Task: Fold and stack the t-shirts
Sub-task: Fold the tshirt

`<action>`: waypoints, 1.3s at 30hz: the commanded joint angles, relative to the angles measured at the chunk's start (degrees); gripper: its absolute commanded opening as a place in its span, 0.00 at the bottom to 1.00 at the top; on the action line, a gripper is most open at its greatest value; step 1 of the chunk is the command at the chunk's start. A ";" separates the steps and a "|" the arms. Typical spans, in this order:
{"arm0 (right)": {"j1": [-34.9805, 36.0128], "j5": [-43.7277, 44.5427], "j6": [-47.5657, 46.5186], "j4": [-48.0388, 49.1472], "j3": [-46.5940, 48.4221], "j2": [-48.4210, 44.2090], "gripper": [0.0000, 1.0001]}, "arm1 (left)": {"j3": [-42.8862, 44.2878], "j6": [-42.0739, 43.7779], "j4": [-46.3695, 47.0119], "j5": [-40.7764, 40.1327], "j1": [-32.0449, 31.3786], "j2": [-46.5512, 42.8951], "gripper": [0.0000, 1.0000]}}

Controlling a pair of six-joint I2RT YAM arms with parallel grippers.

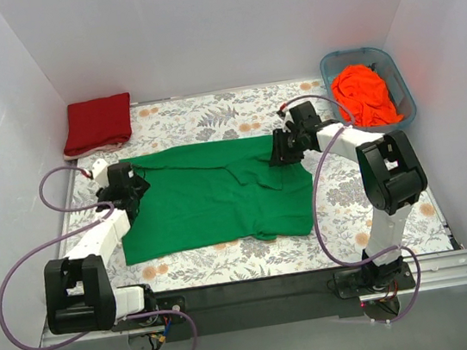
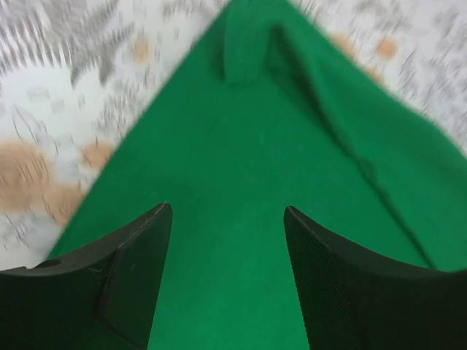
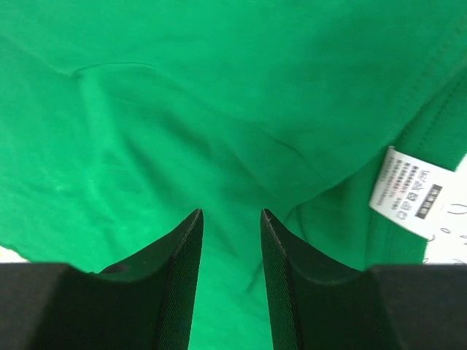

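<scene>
- The green t-shirt (image 1: 211,200) lies spread flat on the floral table (image 1: 208,119), between the two arms.
- The left gripper (image 2: 226,211) is spread wide over its left edge.
- The right gripper (image 3: 230,213) is narrowly parted, with fabric in the gap; I cannot tell if it pinches.
- The red t-shirt (image 1: 97,123) is folded at the far left.

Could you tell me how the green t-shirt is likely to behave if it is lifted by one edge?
Probably floppy: the green t-shirt lies flat with soft creases, so it should drape and sag from any pinch. Likely light, since it looks like thin cloth. Pushed, it would probably bunch up on the patterned table cover rather than slide whole.
</scene>
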 commanded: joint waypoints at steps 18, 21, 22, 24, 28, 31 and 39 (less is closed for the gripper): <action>-2.71 23.38 -10.12 0.38 -10.51 -16.27 0.47 | -3.57 -23.41 -22.98 14.66 2.57 -13.98 0.62; 3.10 16.04 -15.30 8.37 -7.96 -17.08 0.47 | 0.49 -21.47 -19.74 9.39 2.57 -10.64 0.64; 4.69 13.74 -16.88 9.53 -6.13 -15.68 0.47 | 2.32 -21.47 -18.77 8.85 2.57 -8.28 0.65; 7.41 6.13 -17.51 14.78 -1.75 -10.09 0.47 | 9.49 -26.43 -15.27 7.45 3.52 0.89 0.71; 9.88 -0.94 -21.81 16.40 2.32 -5.48 0.47 | 15.08 -29.11 -13.67 8.23 5.81 9.92 0.70; 12.52 -1.49 -25.50 16.31 5.92 -1.97 0.47 | 18.33 -31.91 -12.08 8.59 6.87 15.38 0.67; 15.25 -3.51 -25.07 16.84 6.99 2.17 0.46 | 22.47 -40.63 -9.53 12.71 8.37 22.59 0.64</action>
